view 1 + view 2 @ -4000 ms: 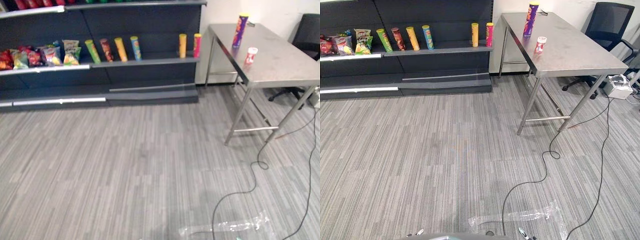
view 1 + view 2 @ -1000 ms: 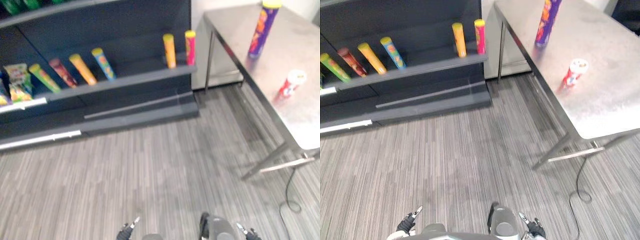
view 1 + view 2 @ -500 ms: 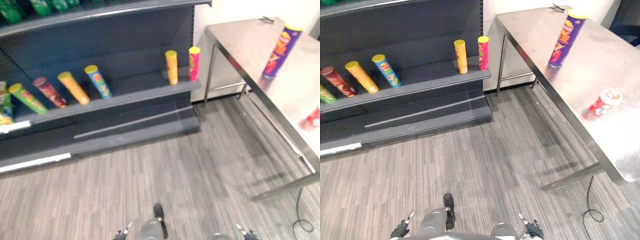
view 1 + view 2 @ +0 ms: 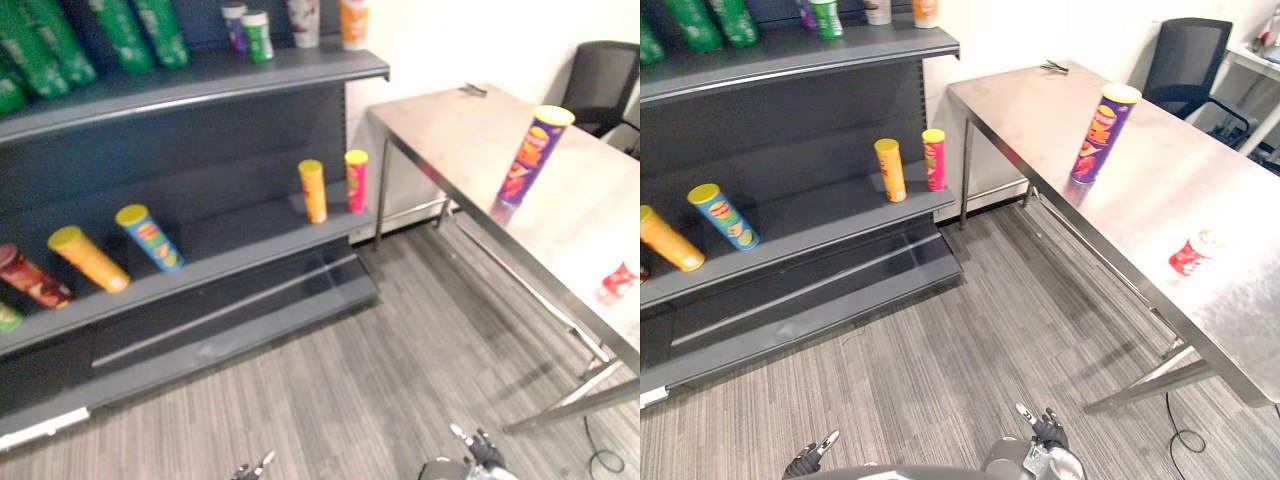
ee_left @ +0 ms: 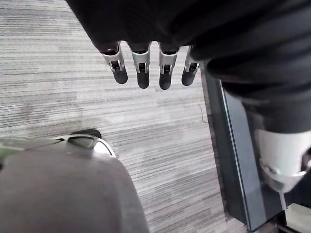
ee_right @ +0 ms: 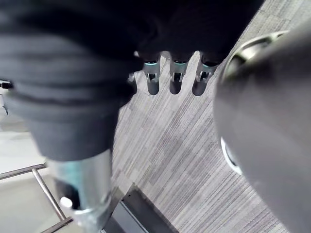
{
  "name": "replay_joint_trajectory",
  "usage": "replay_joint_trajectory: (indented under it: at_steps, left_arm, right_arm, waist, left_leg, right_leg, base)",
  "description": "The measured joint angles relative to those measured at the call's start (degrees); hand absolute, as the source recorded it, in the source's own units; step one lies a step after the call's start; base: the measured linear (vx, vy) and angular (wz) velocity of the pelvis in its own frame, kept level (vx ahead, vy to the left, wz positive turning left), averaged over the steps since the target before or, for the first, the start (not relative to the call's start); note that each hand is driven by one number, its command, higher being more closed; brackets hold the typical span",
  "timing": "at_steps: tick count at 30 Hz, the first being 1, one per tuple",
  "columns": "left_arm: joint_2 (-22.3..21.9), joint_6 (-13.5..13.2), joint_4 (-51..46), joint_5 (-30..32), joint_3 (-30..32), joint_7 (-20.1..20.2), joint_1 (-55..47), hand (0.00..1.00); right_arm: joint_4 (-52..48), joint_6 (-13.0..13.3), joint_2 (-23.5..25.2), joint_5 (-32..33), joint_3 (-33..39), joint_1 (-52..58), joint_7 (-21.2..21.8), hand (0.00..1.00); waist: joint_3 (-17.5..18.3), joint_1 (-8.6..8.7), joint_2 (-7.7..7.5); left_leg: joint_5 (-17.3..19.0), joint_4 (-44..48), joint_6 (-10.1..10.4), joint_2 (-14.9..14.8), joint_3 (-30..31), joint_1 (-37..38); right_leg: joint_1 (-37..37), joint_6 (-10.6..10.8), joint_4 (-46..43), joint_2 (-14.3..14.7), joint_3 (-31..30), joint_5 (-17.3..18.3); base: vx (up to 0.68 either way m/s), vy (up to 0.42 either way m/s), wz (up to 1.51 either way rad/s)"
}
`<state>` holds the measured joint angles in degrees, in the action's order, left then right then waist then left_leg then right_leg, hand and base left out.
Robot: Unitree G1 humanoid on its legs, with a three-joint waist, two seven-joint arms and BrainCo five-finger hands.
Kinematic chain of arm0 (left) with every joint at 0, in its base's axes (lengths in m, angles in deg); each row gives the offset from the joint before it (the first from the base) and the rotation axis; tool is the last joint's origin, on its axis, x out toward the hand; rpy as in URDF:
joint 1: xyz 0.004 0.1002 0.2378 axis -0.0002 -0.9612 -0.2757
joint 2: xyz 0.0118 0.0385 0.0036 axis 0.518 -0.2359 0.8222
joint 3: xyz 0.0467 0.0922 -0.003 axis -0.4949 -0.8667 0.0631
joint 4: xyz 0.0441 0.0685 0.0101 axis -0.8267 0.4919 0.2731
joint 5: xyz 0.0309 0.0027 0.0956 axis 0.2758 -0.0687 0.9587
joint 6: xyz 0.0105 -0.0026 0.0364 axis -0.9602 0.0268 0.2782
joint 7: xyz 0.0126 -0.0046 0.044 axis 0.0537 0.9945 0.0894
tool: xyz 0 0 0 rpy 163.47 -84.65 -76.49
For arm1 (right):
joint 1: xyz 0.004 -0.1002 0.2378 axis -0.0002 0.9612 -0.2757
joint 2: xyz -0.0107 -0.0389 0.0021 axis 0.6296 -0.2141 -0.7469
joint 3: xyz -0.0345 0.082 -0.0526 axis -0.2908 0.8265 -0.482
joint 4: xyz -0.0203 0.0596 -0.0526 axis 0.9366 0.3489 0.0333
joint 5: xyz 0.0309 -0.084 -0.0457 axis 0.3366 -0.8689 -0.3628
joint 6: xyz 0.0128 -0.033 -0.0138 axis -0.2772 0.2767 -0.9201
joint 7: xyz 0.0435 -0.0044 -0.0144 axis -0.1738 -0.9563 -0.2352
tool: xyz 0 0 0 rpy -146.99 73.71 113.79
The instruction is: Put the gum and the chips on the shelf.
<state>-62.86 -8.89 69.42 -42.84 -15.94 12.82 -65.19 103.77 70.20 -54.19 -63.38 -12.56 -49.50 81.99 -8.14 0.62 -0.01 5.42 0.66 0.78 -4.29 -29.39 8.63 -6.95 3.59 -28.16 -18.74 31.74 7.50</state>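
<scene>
Well, the chips can (image 4: 1100,132), tall & purple w/ a yellow lid, stands upright on the steel tabletop (image 4: 1040,110). It is a bit in from the long edge that faces the shelf, toward the far half. The gum (image 4: 1193,253), a small red tub w/ a white top, sits on the same tabletop, well apart from the chips. It is closer to the near end and also a little in from that long edge; can't tell if it's upright or tipped.

Both hands are well away from the two. The left hand (image 5: 142,73) hangs low over the grey striped floor (image 4: 970,340), fingers straight & slack, holding nothing. The right hand (image 6: 175,75) looks alike: fingers loose, side by side, empty, low over the floor short of the tabletop's near end.

Across the floor is the dark shelf (image 4: 820,215). Its mid board has an orange tube (image 4: 890,170) and a pink tube (image 4: 934,160) upright side by side at the end nearest the tabletop. Further along are a blue tube (image 4: 723,215) and a yellow-orange tube (image 4: 665,240), both upright. The top board carries green bottles (image 4: 692,25) & a few small cups (image 4: 825,17).

A small dark thing (image 4: 1057,67) lies at the tabletop's far corner, too small to make out. A black office chair (image 4: 1185,60) stands past the tabletop's far side.
</scene>
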Motion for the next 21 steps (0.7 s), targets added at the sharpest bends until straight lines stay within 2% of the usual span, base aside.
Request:
replay_joint_trajectory:
  at_steps: [2,3,7,11,15,17,19,20,21]
  left_arm:
    - [-0.9,0.3,0.2,0.4,0.0,0.1,0.2,0.00]
    - [-1.1,0.3,0.3,0.4,0.0,0.1,0.3,0.00]
    - [-1.9,0.9,0.1,2.7,2.0,0.6,0.2,0.00]
    - [-1.9,0.9,-1.1,2.7,2.3,1.1,-0.1,0.00]
    - [-1.4,1.0,-1.5,2.6,2.3,1.0,0.2,0.00]
    - [-1.4,1.3,-1.5,2.4,2.3,0.9,0.5,0.00]
    - [-1.1,1.3,-1.6,2.1,2.3,0.7,1.0,0.00]
    - [-0.8,1.3,-1.8,1.8,2.3,0.6,1.4,0.00]
    - [-0.6,1.2,-2.6,1.4,2.4,0.4,1.7,0.00]
  right_arm:
    - [0.1,0.0,-1.5,-1.6,-1.7,-1.2,-0.1,0.00]
    - [0.1,-0.1,-1.8,-1.7,-1.9,-1.2,-0.1,0.00]
    - [0.0,-0.4,-2.4,-1.8,-2.3,1.0,-0.2,0.00]
    - [0.0,-0.4,-1.8,-1.8,-2.6,0.8,0.0,0.00]
    - [0.0,-0.5,-1.7,-1.7,-1.8,1.2,0.0,0.00]
    - [0.0,-0.5,-1.8,-1.3,-1.2,1.1,-0.1,0.00]
    - [0.0,-0.4,-1.7,0.3,-0.8,1.0,-0.1,0.00]
    - [0.1,-0.4,-1.7,1.0,-0.8,1.1,-0.1,0.00]
    - [0.2,-0.4,-2.0,2.0,-0.6,1.6,-0.1,0.00]
  waist:
    - [-0.6,0.52,2.27]
    - [-0.8,0.66,2.60]
    - [-1.0,0.75,2.52]
    - [-0.3,0.64,2.51]
    - [-0.3,0.88,1.85]
    - [-0.4,0.87,1.85]
    - [-0.7,0.98,1.30]
    - [-1.0,1.02,0.81]
    - [-1.0,1.10,0.70]
  left_leg:
    - [-1.0,-1.8,1.5,-0.7,-2.6,-0.6]
    - [-1.2,-2.0,1.7,-0.8,-3.1,-0.4]
    - [-1.5,-2.6,2.5,-1.5,-2.9,2.6]
    - [-1.0,-2.5,3.4,-2.7,-3.4,0.8]
    - [-0.4,-1.4,4.2,-3.0,-5.7,-0.4]
    - [0.2,-0.6,5.1,-3.1,-8.1,-0.5]
    - [1.3,3.4,6.8,-3.7,-11.1,-1.0]
    - [2.1,8.7,8.0,-5.0,-11.8,-2.1]
    - [2.7,20.7,8.7,-9.2,-12.5,-5.4]
  right_leg:
    - [1.0,-0.3,7.9,3.9,0.9,0.0]
    - [1.2,-0.3,8.9,4.4,0.7,0.0]
    - [5.3,-0.3,12.8,6.5,0.7,0.0]
    - [6.0,-0.3,20.6,9.6,0.6,-3.4]
    - [4.2,-0.2,21.5,10.2,-1.1,-4.3]
    - [1.3,-1.2,18.2,9.8,-3.4,-3.5]
    - [-1.9,-1.6,13.1,8.7,-6.5,-0.3]
    - [-2.5,-2.1,11.7,8.2,-7.8,1.0]
    - [-2.4,-2.5,11.5,8.7,-9.7,1.7]
  base:
    - [0.09,-0.112,-0.71]
    - [0.06,-0.138,-0.42]
    - [0.02,-0.089,-0.11]
    - [-0.07,-0.017,-0.05]
    - [-0.03,0.001,-0.28]
    - [-0.01,0.001,-0.68]
    - [0.02,-0.032,-0.74]
    - [0.06,-0.139,-0.67]
    - [0.07,-0.167,-0.68]
